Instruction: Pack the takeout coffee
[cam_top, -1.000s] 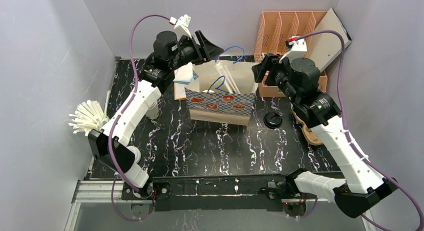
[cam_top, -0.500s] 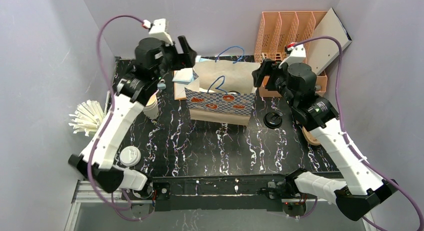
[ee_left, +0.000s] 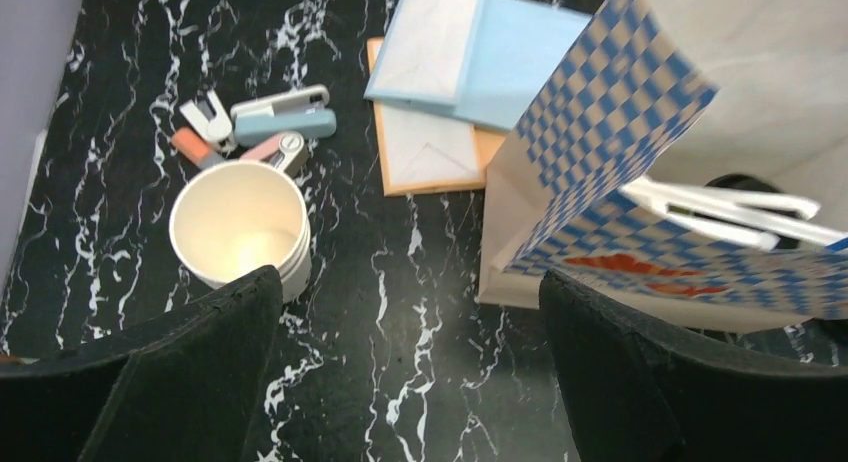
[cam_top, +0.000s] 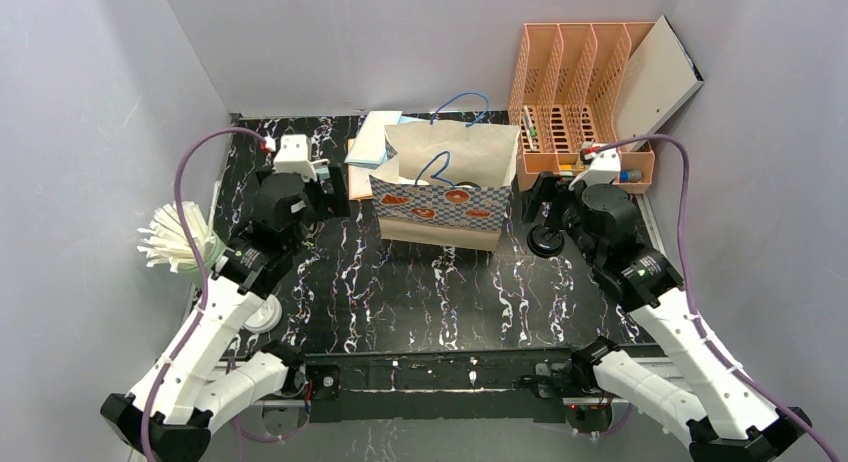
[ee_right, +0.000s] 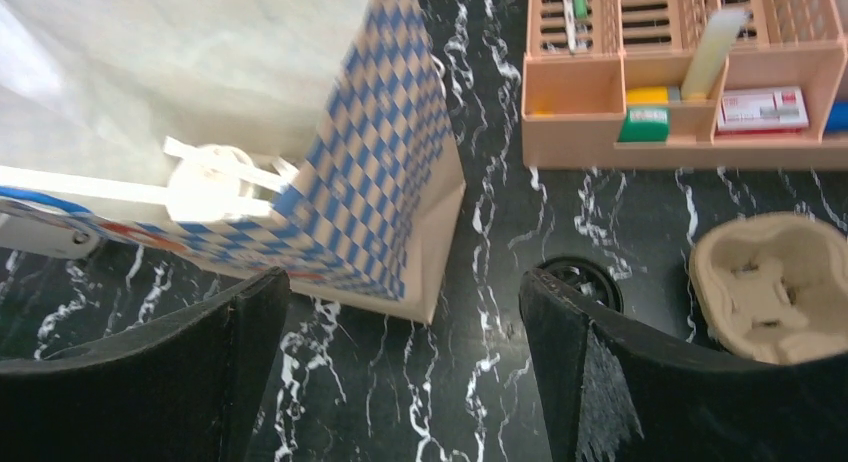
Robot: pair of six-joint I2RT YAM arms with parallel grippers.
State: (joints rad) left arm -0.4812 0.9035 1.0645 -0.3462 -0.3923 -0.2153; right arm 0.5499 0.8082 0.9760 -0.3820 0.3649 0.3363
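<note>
Top external: looking down on black marbled table [cam_top: 440, 282]. Seeing checkered paper bag [cam_top: 445, 197] standing upright at back centre, peach organizer [cam_top: 575, 112] just right of it. Finding left gripper [ee_left: 410, 282] hovering left of bag, fingers spread wide, gripping nothing. Finding right gripper [ee_right: 405, 282] likewise, right of bag. Spotting cream cup stack [ee_left: 238, 227] on table left of bag. Catching takeout coffee [ee_right: 205, 189] inside bag, only pale round top showing, crossed by white straws [ee_left: 720, 204].

Robot test cell: grey walls [cam_top: 420, 42] box in a marbled table [cam_top: 430, 292]; organizer [cam_top: 570, 92] right of the bag [cam_top: 450, 182], straws [cam_top: 175, 237] left.
</note>
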